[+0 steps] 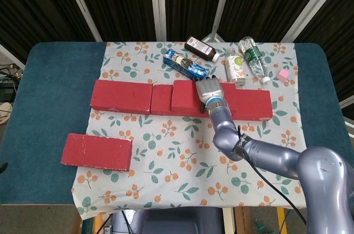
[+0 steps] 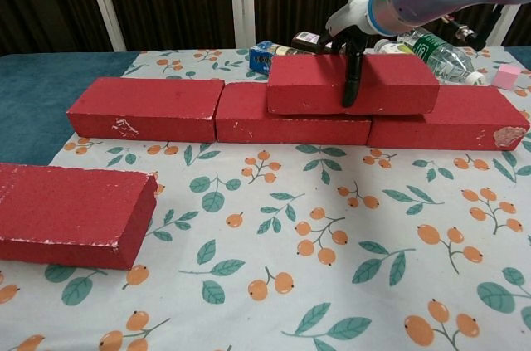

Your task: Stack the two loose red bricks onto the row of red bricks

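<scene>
Three red bricks form a row [image 1: 121, 96] [image 2: 145, 108] across the floral cloth. My right hand [image 1: 209, 91] [image 2: 353, 31] grips a fourth red brick [image 1: 185, 95] [image 2: 386, 84] from above, with one finger [image 2: 350, 77] down its front face. In the chest view this brick lies on top of the row, spanning the seam between the middle brick [image 2: 290, 119] and the right brick [image 2: 452, 119]. The other loose red brick [image 1: 97, 151] [image 2: 70, 214] lies flat at the near left. My left hand is out of both views.
Behind the row lie a blue box [image 1: 182, 62], a dark bottle [image 1: 201, 48], a white bottle [image 1: 235, 68], a clear plastic bottle [image 1: 253, 58] and a small pink cube [image 1: 283, 74]. The teal table [image 1: 50, 95] extends past the cloth on both sides.
</scene>
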Robot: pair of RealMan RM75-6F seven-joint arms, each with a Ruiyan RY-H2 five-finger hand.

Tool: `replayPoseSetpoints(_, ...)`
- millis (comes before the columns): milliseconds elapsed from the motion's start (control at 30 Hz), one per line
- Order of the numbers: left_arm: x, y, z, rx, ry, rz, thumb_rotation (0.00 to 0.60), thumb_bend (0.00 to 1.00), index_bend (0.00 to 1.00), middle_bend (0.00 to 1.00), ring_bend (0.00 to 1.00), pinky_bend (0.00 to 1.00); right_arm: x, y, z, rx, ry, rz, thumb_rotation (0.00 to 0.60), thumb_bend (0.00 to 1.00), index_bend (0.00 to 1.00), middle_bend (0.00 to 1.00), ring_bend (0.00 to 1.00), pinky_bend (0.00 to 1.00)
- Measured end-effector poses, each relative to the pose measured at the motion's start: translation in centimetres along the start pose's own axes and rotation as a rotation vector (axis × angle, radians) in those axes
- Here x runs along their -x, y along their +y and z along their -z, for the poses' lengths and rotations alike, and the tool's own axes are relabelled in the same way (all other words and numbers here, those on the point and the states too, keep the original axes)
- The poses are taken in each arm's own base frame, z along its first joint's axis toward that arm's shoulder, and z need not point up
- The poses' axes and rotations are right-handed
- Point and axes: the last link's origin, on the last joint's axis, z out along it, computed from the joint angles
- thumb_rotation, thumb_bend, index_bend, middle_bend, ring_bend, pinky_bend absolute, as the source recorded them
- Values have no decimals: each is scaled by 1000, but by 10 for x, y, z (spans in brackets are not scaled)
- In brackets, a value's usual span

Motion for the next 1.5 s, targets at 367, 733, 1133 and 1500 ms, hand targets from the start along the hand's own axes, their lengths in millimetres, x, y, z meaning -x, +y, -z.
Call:
replayPoseSetpoints(367, 0, 0, -1, 0, 4, -9, 600, 0, 46, 0, 0, 224, 1, 8, -5, 18, 12, 12, 600, 0, 87, 306, 295, 111)
replayPoseSetpoints(733, 1, 1, 0, -3, 4, -11, 600, 0, 47, 0, 0, 224, 4, 13, -7, 15, 5, -1, 600, 0, 87, 306, 295, 111)
replayPoseSetpoints(1133, 0, -1, 0, -5, 8, -9, 600, 0, 47, 0, 0, 224, 7, 17, -6, 8, -1, -20, 600, 0, 87, 306, 295, 110)
replayPoseSetpoints(1500, 0, -1, 1, -6, 9, -13, 600, 0, 47, 0, 0, 224, 13, 22, -8, 7, -12, -31, 600, 0, 87, 306, 295, 109)
